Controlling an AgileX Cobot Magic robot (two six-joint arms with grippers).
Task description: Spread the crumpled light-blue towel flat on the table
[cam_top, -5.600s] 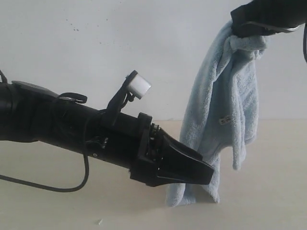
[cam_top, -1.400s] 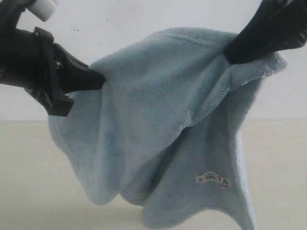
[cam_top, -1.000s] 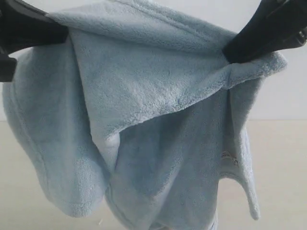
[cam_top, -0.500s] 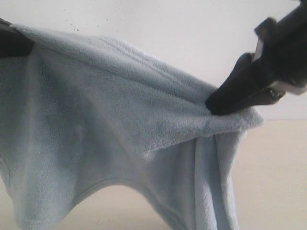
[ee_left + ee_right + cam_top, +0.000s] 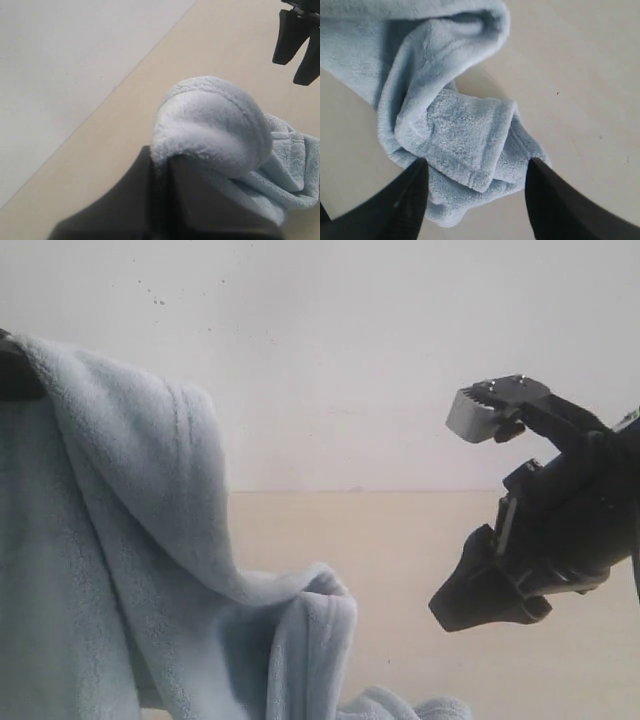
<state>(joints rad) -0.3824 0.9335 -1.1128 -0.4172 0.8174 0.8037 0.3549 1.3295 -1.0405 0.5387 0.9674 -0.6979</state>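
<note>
The light-blue towel [image 5: 120, 570] hangs from its upper left corner, where my left gripper [image 5: 15, 375] is shut on it at the edge of the exterior view. Its free side droops in folds onto the beige table [image 5: 400, 540]. In the left wrist view the left gripper [image 5: 162, 155] pinches a rounded fold of the towel [image 5: 210, 120]. My right gripper [image 5: 480, 595] hovers open to the right, apart from the cloth. In the right wrist view the right gripper [image 5: 476, 162] stands wide open above a crumpled heap of towel [image 5: 455, 125] lying on the table [image 5: 580, 75].
A white speckled wall [image 5: 350, 360] stands behind the table. The right gripper [image 5: 291, 72] shows at the far corner of the left wrist view, above bare beige surface.
The right gripper has opened and let go of the towel, then dropped lower. The freed side of the towel has fallen onto the table. The left gripper still holds its corner up.
</note>
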